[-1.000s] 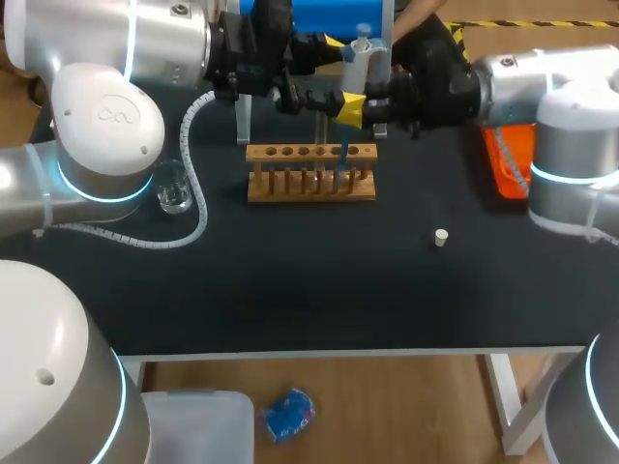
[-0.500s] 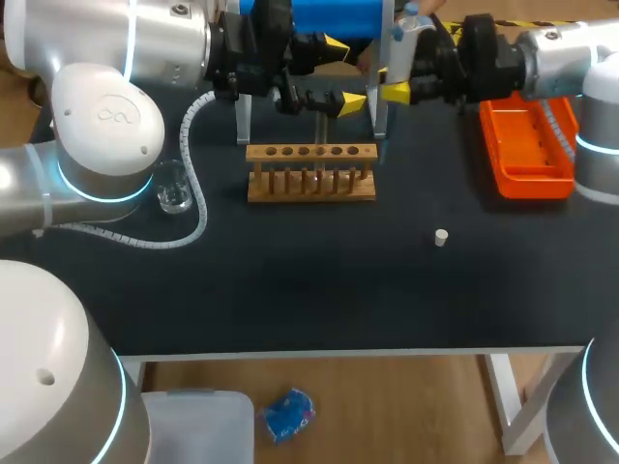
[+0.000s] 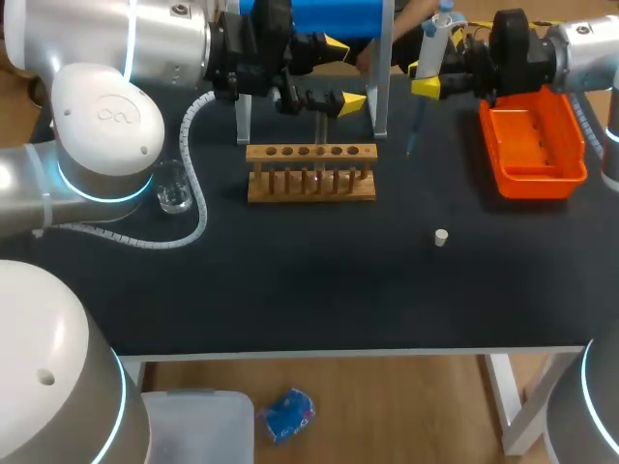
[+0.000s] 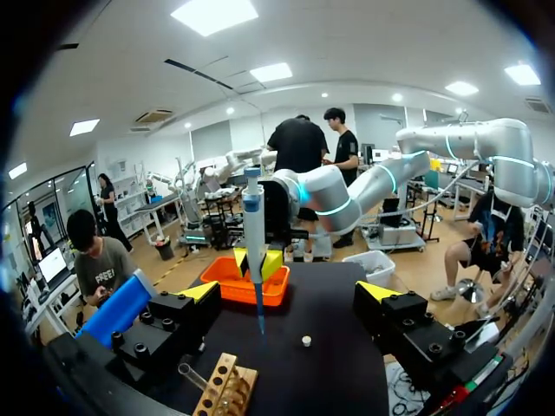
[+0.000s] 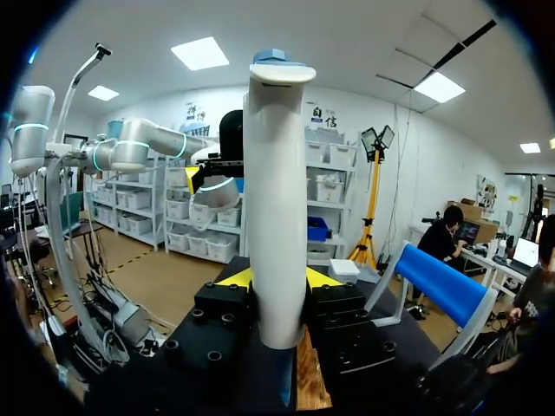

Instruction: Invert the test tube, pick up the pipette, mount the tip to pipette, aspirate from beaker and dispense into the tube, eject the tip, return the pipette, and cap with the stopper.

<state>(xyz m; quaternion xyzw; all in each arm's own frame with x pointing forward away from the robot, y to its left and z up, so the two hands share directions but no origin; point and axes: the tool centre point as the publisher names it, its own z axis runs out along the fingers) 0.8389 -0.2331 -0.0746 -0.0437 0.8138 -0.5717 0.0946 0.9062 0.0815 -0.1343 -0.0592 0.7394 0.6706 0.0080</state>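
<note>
Left gripper (image 3: 340, 72): upper middle of the head view, over the back edge of the wooden rack (image 3: 311, 172); fingers spread wide with nothing between them.
Right gripper (image 3: 432, 75): upper right of the head view, entering from the right; fingers pinch the pipette (image 3: 440, 39) from two sides.
Pipette: held nearly upright, blue cap on top; its white barrel fills the space between the right fingers in the right wrist view.
Pipette tip (image 3: 414, 130): blue, mounted, pointing down at the table between the rack and the orange tray (image 3: 532, 169).
Test tube (image 4: 192, 379): clear, sticking up out of the rack under the left gripper.
Beaker (image 3: 174, 188): glass, at the left, beside the left arm's cable.
Stopper (image 3: 441, 237): small and white, alone on the dark table right of centre, well apart from the rack.
Stand (image 3: 324, 14): blue bar on grey legs, behind the rack.
</note>
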